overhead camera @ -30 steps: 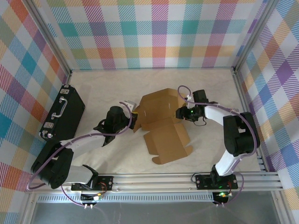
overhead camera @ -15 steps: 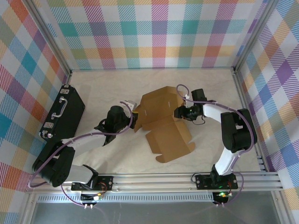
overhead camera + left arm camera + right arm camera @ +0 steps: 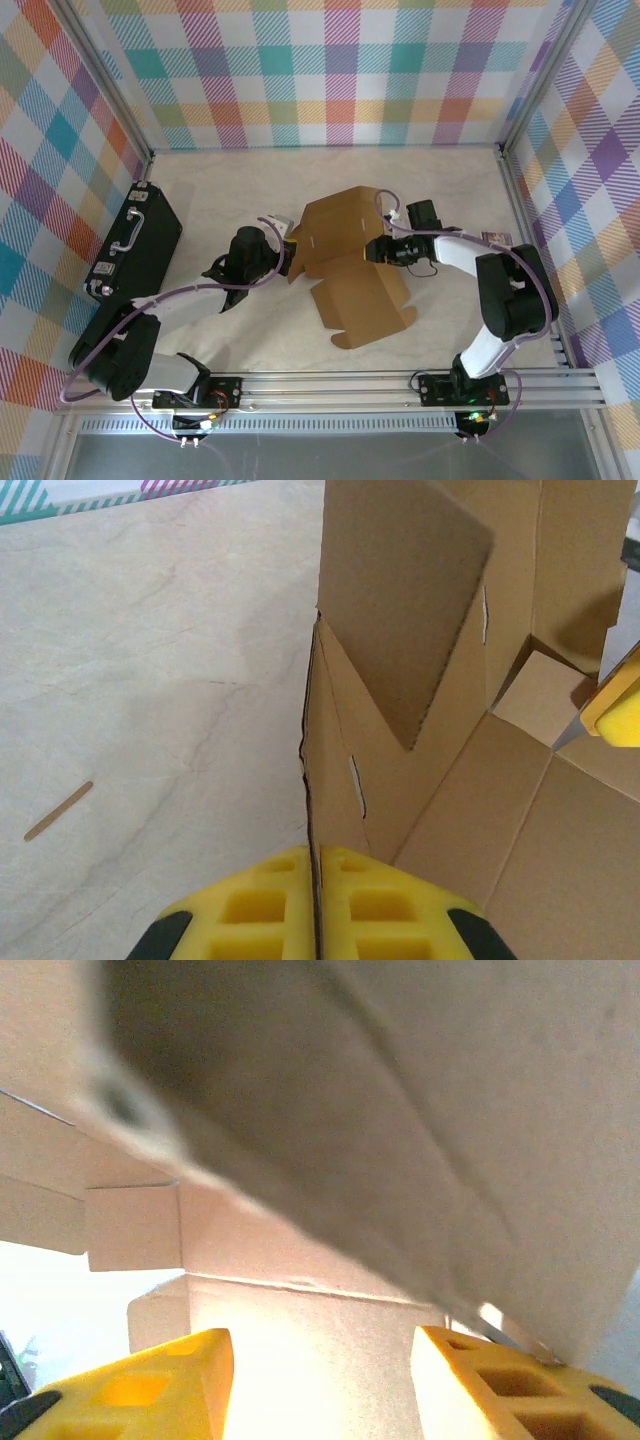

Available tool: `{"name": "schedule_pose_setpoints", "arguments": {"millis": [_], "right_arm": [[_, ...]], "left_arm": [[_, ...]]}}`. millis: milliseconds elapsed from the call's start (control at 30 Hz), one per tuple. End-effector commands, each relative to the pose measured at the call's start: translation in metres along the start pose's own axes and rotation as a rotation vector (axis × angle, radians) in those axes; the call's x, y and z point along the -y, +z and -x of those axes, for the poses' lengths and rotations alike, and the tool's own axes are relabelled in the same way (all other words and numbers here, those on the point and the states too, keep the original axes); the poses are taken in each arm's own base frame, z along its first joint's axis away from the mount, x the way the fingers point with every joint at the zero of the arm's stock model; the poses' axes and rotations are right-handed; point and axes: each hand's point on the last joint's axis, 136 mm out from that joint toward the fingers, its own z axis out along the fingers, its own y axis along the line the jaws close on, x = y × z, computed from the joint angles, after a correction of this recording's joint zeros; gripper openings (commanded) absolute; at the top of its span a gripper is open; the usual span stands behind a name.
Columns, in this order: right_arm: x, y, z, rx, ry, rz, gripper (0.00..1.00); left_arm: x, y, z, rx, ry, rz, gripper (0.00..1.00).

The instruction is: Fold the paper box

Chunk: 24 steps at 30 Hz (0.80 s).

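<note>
The paper box (image 3: 345,255) is brown cardboard, half raised in the middle of the table, with a flat panel (image 3: 365,305) lying toward me. My left gripper (image 3: 284,250) is at its left side. In the left wrist view that gripper (image 3: 317,885) is shut on the thin edge of an upright wall of the paper box (image 3: 400,670). My right gripper (image 3: 381,247) reaches in from the right under a raised flap. Its yellow fingers (image 3: 170,1380) stand apart, open, with a cardboard panel (image 3: 310,1320) showing between and beyond them and a blurred flap (image 3: 400,1090) close overhead.
A black hard case (image 3: 135,245) with a handle lies by the left wall. A thin wooden stick (image 3: 58,811) lies on the pale table left of the box. A tiny packet (image 3: 494,237) sits near the right arm. Metal rails (image 3: 400,380) run along the near edge.
My right gripper has moved left, further in under the box's raised flap, and its jaws have narrowed a little. The flat near panel shifted slightly. The left gripper keeps its hold.
</note>
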Motion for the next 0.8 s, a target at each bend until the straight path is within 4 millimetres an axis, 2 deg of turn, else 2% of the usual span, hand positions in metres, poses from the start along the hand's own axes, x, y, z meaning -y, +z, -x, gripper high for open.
{"name": "schedule_pose_setpoints", "arguments": {"millis": [0, 200, 433, 533, 667, 767], "right_arm": [[-0.02, -0.007, 0.008, 0.054, -0.067, 0.07, 0.52], [-0.019, -0.018, 0.009, 0.091, -0.084, 0.021, 0.54], [-0.006, -0.044, -0.002, 0.129, -0.07, -0.127, 0.63], [-0.006, -0.058, -0.004, 0.167, -0.072, -0.166, 0.66], [-0.023, -0.083, 0.003, 0.229, -0.095, -0.17, 0.67], [-0.047, -0.117, 0.021, 0.326, -0.097, -0.166, 0.62]], "left_arm": [[0.011, -0.002, -0.003, -0.018, 0.021, -0.044, 0.0], [0.012, -0.003, -0.003, -0.018, 0.03, -0.043, 0.0], [0.013, -0.008, 0.001, -0.005, 0.052, -0.044, 0.0], [0.014, -0.009, 0.003, 0.001, 0.058, -0.048, 0.0], [0.016, -0.009, 0.002, 0.002, 0.063, -0.055, 0.0], [0.018, -0.008, 0.001, 0.0, 0.067, -0.062, 0.0]]}}
